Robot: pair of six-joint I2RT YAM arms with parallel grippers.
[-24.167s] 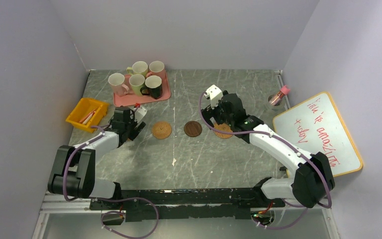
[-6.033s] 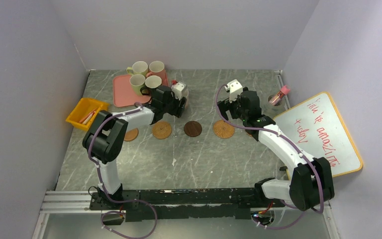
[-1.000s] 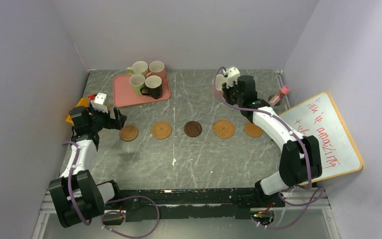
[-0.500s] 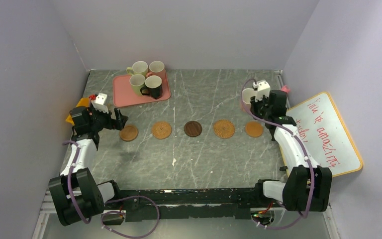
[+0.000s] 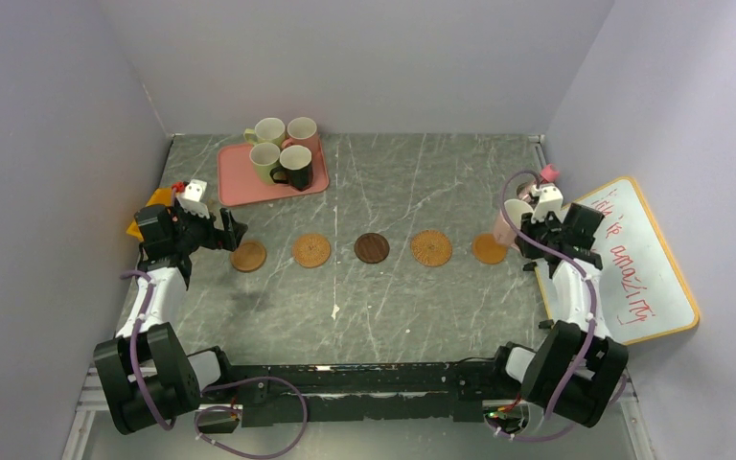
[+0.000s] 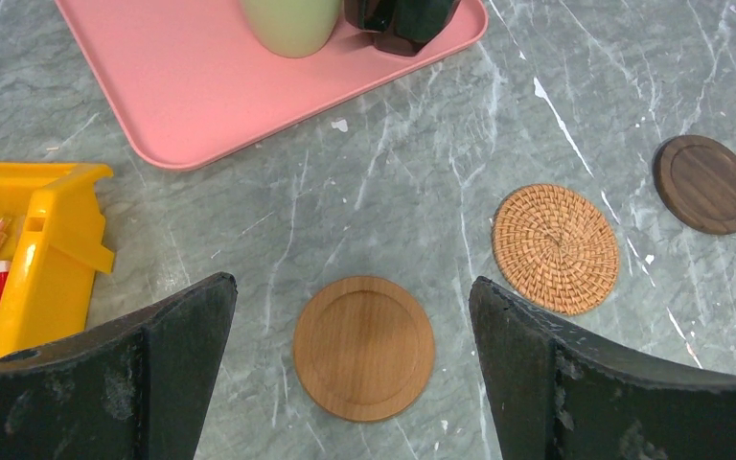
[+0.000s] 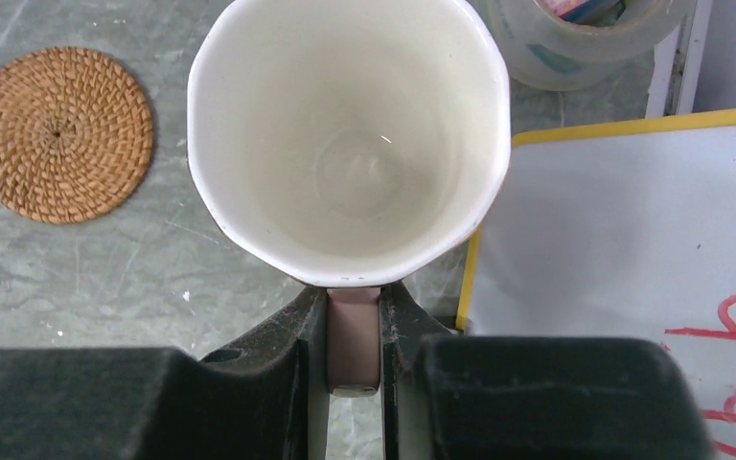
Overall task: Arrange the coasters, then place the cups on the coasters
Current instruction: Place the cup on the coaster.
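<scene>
At the left edge of the overhead view the left gripper [image 5: 233, 234] hangs with its jaws spread wide and nothing between them. It sits beside the yellow bin [image 6: 43, 240] and above the smooth wooden coaster [image 6: 364, 348], probably parked there out of the other arm's way.

Up and to the right, the pink tray [image 5: 238, 174] carries four mugs bunched at its far end: two yellow-green mugs [image 5: 268, 131], the far pink mug [image 5: 302, 129] and the black mug [image 5: 296, 165], none yet moved.

Across the middle of the grey worktop [image 5: 393, 307] five coasters lie in one straight line, well apart, likely so each mug has room for its handle. After the wooden one come a woven coaster [image 5: 311, 250], the dark brown coaster [image 5: 372, 247], a second woven coaster [image 5: 431, 247] and an orange coaster [image 5: 488, 249]. The arranging looks done.

At the right end the right gripper [image 7: 353, 331] is pinched tight on the handle of the carried pink mug [image 7: 350, 144]. The mug is upright, mouth up, just to the upper right of the orange coaster and apparently off the worktop. Gripping the handle keeps the fingers outside the cup, so it can go down flat. The clear jar [image 7: 585, 29] and the whiteboard [image 7: 613, 240] stand close by, leaving little room.
</scene>
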